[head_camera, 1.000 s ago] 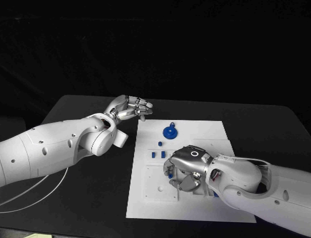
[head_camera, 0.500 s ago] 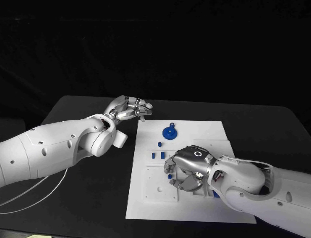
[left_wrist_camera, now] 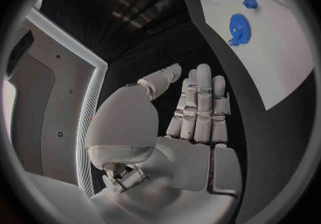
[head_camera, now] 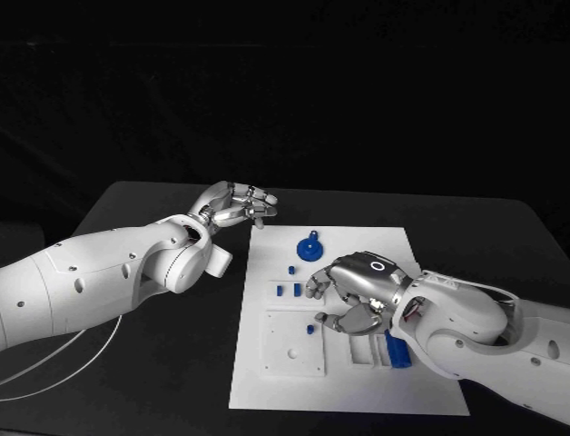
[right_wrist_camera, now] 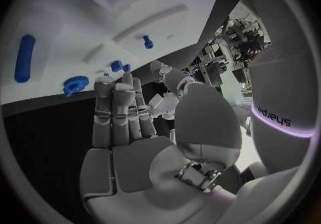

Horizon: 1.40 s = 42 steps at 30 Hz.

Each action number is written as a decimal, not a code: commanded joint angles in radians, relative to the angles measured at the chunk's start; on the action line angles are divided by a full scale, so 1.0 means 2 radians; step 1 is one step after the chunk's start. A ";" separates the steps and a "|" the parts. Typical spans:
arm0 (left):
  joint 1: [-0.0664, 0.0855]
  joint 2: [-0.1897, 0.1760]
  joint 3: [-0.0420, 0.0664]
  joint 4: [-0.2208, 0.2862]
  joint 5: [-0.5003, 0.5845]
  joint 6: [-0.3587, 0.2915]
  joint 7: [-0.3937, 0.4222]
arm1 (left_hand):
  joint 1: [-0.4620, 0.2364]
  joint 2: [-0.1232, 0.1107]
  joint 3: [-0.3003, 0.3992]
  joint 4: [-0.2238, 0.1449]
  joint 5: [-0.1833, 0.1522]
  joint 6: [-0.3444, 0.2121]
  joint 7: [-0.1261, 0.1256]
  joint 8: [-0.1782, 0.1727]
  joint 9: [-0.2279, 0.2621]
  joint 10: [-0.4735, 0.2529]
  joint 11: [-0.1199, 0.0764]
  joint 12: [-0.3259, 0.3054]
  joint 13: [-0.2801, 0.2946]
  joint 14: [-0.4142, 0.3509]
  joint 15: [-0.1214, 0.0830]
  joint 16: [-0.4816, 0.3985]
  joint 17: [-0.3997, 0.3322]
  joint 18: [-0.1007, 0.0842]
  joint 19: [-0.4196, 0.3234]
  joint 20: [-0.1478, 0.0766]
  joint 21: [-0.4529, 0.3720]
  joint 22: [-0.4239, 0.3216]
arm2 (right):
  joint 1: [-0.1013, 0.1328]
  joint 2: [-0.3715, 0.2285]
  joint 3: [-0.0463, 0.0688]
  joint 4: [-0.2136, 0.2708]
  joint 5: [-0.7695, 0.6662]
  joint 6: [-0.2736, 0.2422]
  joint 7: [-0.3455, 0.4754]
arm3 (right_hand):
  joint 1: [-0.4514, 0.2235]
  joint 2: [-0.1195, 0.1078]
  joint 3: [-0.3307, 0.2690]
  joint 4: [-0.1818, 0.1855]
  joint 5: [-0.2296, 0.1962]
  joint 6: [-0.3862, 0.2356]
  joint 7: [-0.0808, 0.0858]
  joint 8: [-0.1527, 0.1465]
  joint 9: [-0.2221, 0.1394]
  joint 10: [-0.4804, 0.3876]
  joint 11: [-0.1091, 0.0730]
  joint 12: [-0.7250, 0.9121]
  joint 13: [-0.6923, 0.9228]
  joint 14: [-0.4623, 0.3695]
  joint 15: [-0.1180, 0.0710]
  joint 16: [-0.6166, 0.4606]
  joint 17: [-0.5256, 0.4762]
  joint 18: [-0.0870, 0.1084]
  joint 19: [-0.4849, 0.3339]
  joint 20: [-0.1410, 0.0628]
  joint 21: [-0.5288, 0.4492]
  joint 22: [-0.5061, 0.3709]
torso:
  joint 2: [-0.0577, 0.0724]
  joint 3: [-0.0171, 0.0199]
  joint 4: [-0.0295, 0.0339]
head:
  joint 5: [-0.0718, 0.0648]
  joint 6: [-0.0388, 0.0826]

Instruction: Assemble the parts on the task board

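You see task board (head_camera: 364, 381) in middle of black surface (head_camera: 142, 363). Right hand (head_camera: 353, 295) over board middle, fingers spread, holding nothing. Left hand (head_camera: 237, 205) off board's far left corner, fingers straight, empty. Blue gear (head_camera: 310, 243) near far edge; blue rod (head_camera: 398, 351) near right edge.

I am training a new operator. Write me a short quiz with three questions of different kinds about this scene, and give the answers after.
1. True or false: the left hand holds a blue part.
2. Which hand is over the white plastic task board? A) left B) right
3. Fill in: the round blue plastic gear lies near the board's ____ edge, seen from the robot.

Key: 1 false, it holds nothing, fingers straight in its wrist view. 2 B, the right hand. 3 far.
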 commanded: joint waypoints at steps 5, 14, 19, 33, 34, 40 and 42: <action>0.000 0.001 0.000 -0.001 0.003 0.001 0.004 | -0.003 0.001 -0.002 -0.003 -0.001 -0.005 0.000 0.003 -0.001 -0.003 0.001 -0.003 0.001 0.002 0.000 -0.003 0.001 0.000 0.004 -0.017 -0.002 0.001 | 0.016 -0.020 0.013 -0.007 0.050 0.037 0.013 | 0.005 -0.002 0.000 0.001 0.006 -0.002 0.001 -0.001 0.000 0.002 -0.002 0.000 0.001 0.001 0.002 0.004 0.000 0.026 0.007 -0.008 -0.001 0.007 | 0.000 0.0001 0.0000 | -0.002 0.001; 0.000 0.000 0.000 0.000 0.003 0.000 0.005 | -0.003 0.001 -0.002 -0.003 -0.001 -0.005 0.000 0.004 -0.001 -0.003 0.001 -0.003 0.001 0.003 0.000 -0.003 0.001 0.000 0.004 -0.017 -0.003 0.001 | 0.040 -0.054 0.015 -0.016 0.053 0.092 0.005 | -0.002 -0.001 -0.026 -0.008 0.021 -0.007 0.002 -0.001 0.000 -0.003 0.001 -0.004 0.001 -0.002 0.004 0.008 -0.002 0.026 0.005 -0.007 0.000 0.009 | 0.000 -0.0003 -0.0002 | -0.008 0.003; 0.000 0.000 0.000 0.000 0.003 0.000 0.005 | -0.003 0.001 -0.002 -0.003 -0.001 -0.005 0.000 0.004 -0.001 -0.003 0.001 -0.003 0.001 0.003 0.000 -0.003 0.001 0.000 0.004 -0.017 -0.003 0.001 | 0.041 -0.067 0.015 -0.015 0.035 0.097 -0.002 | -0.004 -0.001 -0.041 -0.013 0.028 -0.011 0.003 -0.002 0.000 -0.008 0.002 -0.007 0.001 -0.005 0.006 0.009 -0.004 0.026 0.001 -0.006 0.000 0.009 | 0.000 0.0002 -0.0003 | -0.009 0.002; 0.000 0.000 0.000 0.001 0.003 0.001 0.005 | -0.002 0.001 -0.001 -0.003 -0.001 -0.005 0.000 0.004 -0.001 -0.003 0.001 -0.003 0.001 0.003 0.000 -0.004 0.002 0.000 0.004 -0.017 -0.003 0.001 | 0.041 -0.082 0.013 -0.024 -0.013 0.101 -0.015 | -0.002 -0.001 -0.051 -0.017 0.026 -0.012 0.001 -0.001 0.000 -0.014 0.005 -0.010 -0.001 -0.010 0.008 0.009 -0.007 0.026 -0.005 -0.004 -0.003 0.008 | 0.000 0.0000 0.0001 | -0.015 0.002; 0.000 0.000 0.000 0.001 0.003 0.001 0.005 | -0.002 0.001 -0.001 -0.003 -0.001 -0.005 0.000 0.004 -0.001 -0.003 0.001 -0.003 0.001 0.003 0.000 -0.004 0.002 0.000 0.004 -0.017 -0.003 0.001 | 0.041 -0.082 0.013 -0.024 -0.013 0.101 -0.016 | -0.001 -0.001 -0.050 -0.017 0.024 -0.012 0.001 0.000 0.000 -0.014 0.005 -0.010 -0.001 -0.010 0.008 0.009 -0.007 0.026 -0.005 -0.004 -0.003 0.008 | 0.000 0.0000 0.0003 | -0.015 0.002; 0.000 0.000 0.000 0.001 0.003 0.001 0.005 | -0.002 0.001 -0.001 -0.003 -0.001 -0.005 0.000 0.004 -0.001 -0.003 0.001 -0.003 0.001 0.003 0.000 -0.004 0.002 0.000 0.004 -0.017 -0.003 0.001 | 0.041 -0.079 0.011 -0.026 -0.018 0.103 -0.018 | 0.019 -0.003 -0.025 -0.009 -0.023 -0.007 -0.002 0.004 0.001 -0.012 0.004 -0.010 -0.001 -0.011 0.008 0.010 -0.010 0.026 -0.005 -0.003 -0.005 0.007 | 0.000 0.0002 0.0000 | -0.017 0.001; 0.000 0.000 0.000 0.001 0.003 0.001 0.005 | -0.002 0.001 -0.001 -0.003 -0.001 -0.005 0.000 0.004 -0.001 -0.003 0.001 -0.003 0.001 0.003 0.000 -0.004 0.002 0.000 0.004 -0.017 -0.003 0.001 | 0.040 -0.078 0.009 -0.027 -0.019 0.107 -0.018 | 0.022 -0.003 -0.018 -0.008 -0.027 -0.004 -0.003 0.005 0.002 -0.010 0.004 -0.009 -0.001 -0.010 0.007 0.011 -0.011 0.026 -0.004 -0.003 -0.005 0.007 | 0.000 0.0000 0.0001 | -0.017 0.001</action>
